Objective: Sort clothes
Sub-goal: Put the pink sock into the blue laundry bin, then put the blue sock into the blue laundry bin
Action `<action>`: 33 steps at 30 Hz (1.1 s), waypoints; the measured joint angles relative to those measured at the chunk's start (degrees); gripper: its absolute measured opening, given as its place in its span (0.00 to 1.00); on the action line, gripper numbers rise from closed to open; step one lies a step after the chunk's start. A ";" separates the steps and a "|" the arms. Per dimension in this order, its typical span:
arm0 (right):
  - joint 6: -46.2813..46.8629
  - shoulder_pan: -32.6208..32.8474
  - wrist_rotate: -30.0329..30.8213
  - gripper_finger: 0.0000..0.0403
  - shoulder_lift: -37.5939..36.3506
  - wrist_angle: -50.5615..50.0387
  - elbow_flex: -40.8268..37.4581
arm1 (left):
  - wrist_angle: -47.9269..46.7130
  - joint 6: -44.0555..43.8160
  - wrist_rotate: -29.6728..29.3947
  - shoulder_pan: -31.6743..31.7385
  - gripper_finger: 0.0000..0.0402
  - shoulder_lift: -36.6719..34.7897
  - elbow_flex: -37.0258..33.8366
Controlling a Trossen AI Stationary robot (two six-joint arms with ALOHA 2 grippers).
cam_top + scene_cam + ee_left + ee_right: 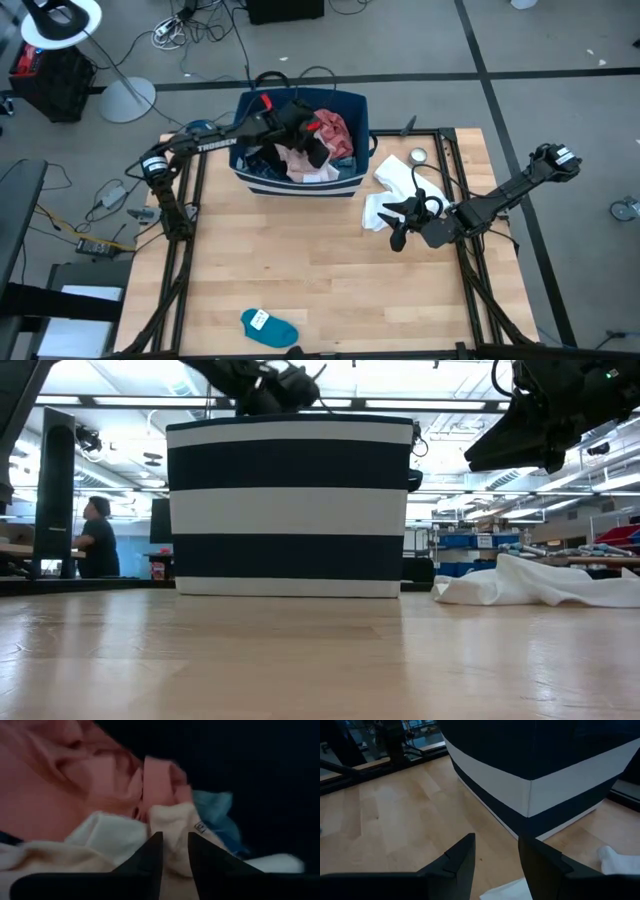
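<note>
Left claw (pixel 312 150): inside the striped bin (pixel 262 182), fingers slightly apart above the clothes (pixel 318 148), gripping nothing.
Right claw (pixel 399 222): parted, empty, over the white piece (pixel 393 180).
Out on counter (pixel 300 260): white piece, teal sock (pixel 268 327).
Progress: early; most garments remain binned.

So the right gripper (pixel 496 851) is hanging above the wooden table (pixel 395 820), its two dark fingers (pixel 460 857) parted with bare wood showing in the gap between them. Straight ahead is a corner of the dark blue bin (pixel 530 775) with its wide white stripe, sitting on the table. A bit of white cloth (pixel 507 891) peeks out just under the fingers, and another white piece (pixel 617 860) lies near the bin's side. Dark frame rails (pixel 380 767) run along the far table edge.
</note>
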 joint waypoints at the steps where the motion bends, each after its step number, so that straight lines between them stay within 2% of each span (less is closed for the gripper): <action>1: 0.00 0.00 0.00 0.37 0.02 0.00 0.01 | -2.31 0.00 0.00 0.00 0.24 0.00 1.85; 9: -0.02 0.00 0.00 0.37 0.01 -0.06 0.00 | -21.36 2.79 -0.04 -2.39 0.24 -0.02 16.81; 13: -0.02 0.00 -0.02 0.37 0.02 -0.25 0.02 | -25.89 4.66 -0.26 -5.61 0.23 -1.60 20.54; 26: -0.02 0.00 -0.07 0.37 0.00 -0.42 0.01 | -34.45 3.40 -11.38 -18.28 0.20 -16.29 20.68; 30: 0.06 0.00 -0.05 0.37 0.01 -0.37 0.01 | -37.64 0.99 -16.85 -23.63 0.20 -19.96 18.69; 33: 0.08 0.00 -0.07 0.37 0.00 -0.33 0.00 | -38.09 -0.68 -18.18 -27.83 0.20 -22.25 15.61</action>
